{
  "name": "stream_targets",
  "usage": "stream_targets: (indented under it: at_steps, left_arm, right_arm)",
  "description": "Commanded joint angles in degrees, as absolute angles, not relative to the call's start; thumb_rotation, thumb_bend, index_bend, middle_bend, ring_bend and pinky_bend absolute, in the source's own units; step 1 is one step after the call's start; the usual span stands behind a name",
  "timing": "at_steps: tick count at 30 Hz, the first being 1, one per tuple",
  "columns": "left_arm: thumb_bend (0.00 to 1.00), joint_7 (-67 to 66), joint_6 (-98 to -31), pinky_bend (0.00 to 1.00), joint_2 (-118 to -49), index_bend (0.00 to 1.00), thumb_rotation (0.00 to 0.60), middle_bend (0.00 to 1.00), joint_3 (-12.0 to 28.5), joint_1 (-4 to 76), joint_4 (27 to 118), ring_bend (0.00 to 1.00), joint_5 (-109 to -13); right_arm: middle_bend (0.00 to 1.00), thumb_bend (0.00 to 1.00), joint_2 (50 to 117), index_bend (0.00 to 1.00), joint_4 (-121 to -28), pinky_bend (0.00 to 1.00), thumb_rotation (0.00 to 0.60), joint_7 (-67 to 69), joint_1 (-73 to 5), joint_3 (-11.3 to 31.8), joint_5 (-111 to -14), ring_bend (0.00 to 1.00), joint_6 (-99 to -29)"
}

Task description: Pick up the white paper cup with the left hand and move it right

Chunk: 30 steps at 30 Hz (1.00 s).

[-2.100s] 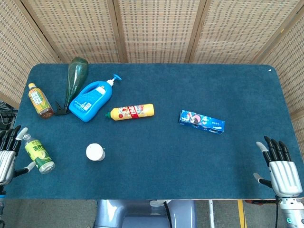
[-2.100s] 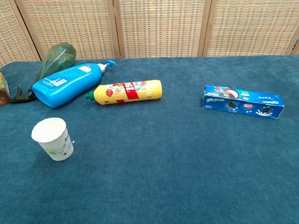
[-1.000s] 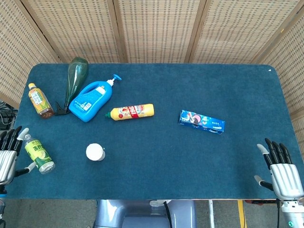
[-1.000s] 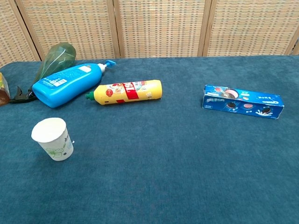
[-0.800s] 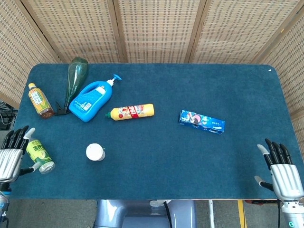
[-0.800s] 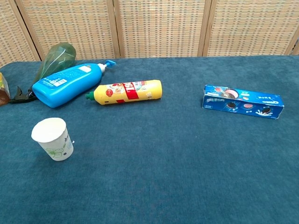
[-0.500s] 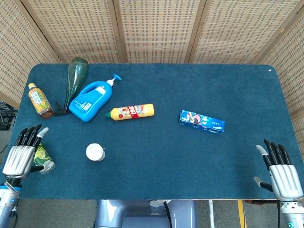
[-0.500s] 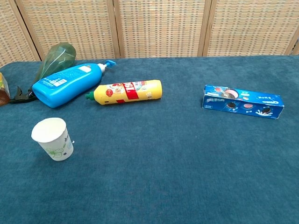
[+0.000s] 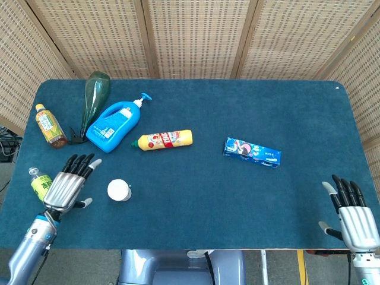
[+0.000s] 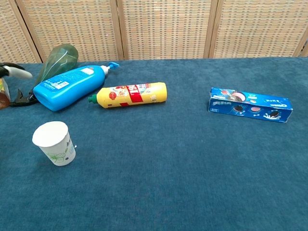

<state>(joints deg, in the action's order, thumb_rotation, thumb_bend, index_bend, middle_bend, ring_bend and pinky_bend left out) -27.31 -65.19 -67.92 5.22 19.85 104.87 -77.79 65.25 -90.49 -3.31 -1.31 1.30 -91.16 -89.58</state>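
1. Moved in over the desk (image 9: 237,196), the left robot hand (image 9: 66,184) is now near the white paper cup (image 9: 119,190), fingers spread, empty.
2. Cup stands upright, front-left.
3. Right robot hand (image 9: 354,217) open, empty.

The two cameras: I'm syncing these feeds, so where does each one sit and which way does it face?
Head view: high over the near edge, looking steeply down on the whole table; shows the left hand near the cup and the right hand.
Chest view: low at the near edge, looking across toward the screen; only a fingertip at the left border.
Shared: cup, yellow bottle, cookie box.
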Motion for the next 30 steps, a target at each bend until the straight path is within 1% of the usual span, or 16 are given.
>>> stream_targets:
  at_steps: [1, 7, 15, 23, 26, 28, 30]
  left_arm:
    - [0.18, -31.7, -62.3, 0.0, -69.5, 0.12, 0.6, 0.0, 6.1, 22.7, 106.6, 0.0, -73.8]
    - [0.18, -38.4, -59.3, 0.0, -71.2, 0.12, 0.6, 0.0, 6.1, 26.3, 108.0, 0.0, -67.1]
    - [0.19, -43.1, -59.6, 0.0, -73.2, 0.13, 0.6, 0.0, 5.4, 28.6, 108.3, 0.0, -62.9]
    - [0.19, -48.5, -60.0, 0.0, -76.8, 0.16, 0.6, 0.0, 4.7, 31.9, 106.2, 0.0, -56.2]
    - [0.19, -48.8, -60.0, 0.0, -78.1, 0.2, 0.6, 0.0, 4.4, 32.6, 104.9, 0.0, -54.9]
    - [0.2, -48.5, -60.2, 0.0, -79.3, 0.25, 0.6, 0.0, 4.1, 33.1, 103.9, 0.0, -54.5]
    - [0.23, -47.4, -60.5, 0.0, -80.2, 0.35, 0.6, 0.0, 4.0, 33.3, 103.0, 0.0, -55.0]
  right_arm:
    - [0.0, 0.13, 65.1, 0.0, -90.5, 0.0, 0.6, -2.7, -1.2, 1.4, -91.0, 0.0, -89.7]
    - [0.0, 0.13, 64.8, 0.0, -90.1, 0.0, 0.6, -1.1, -1.2, 1.7, -90.9, 0.0, -90.0]
    - [0.0, 0.13, 64.8, 0.0, -89.4, 0.0, 0.6, 0.5, -1.0, 2.0, -90.9, 0.0, -90.6]
    - [0.0, 0.13, 64.7, 0.0, -89.1, 0.0, 0.6, 1.4, -0.9, 2.0, -90.8, 0.0, -90.5]
    - [0.0, 0.13, 64.6, 0.0, -89.1, 0.0, 0.6, 1.5, -0.9, 1.9, -90.9, 0.0, -90.4]
    - [0.0, 0.13, 64.4, 0.0, -89.2, 0.0, 0.6, 1.5, -0.9, 1.7, -91.0, 0.0, -90.2]
    - [0.0, 0.13, 64.4, 0.0, -89.3, 0.0, 0.6, 1.4, -0.9, 1.7, -91.0, 0.0, -90.2]
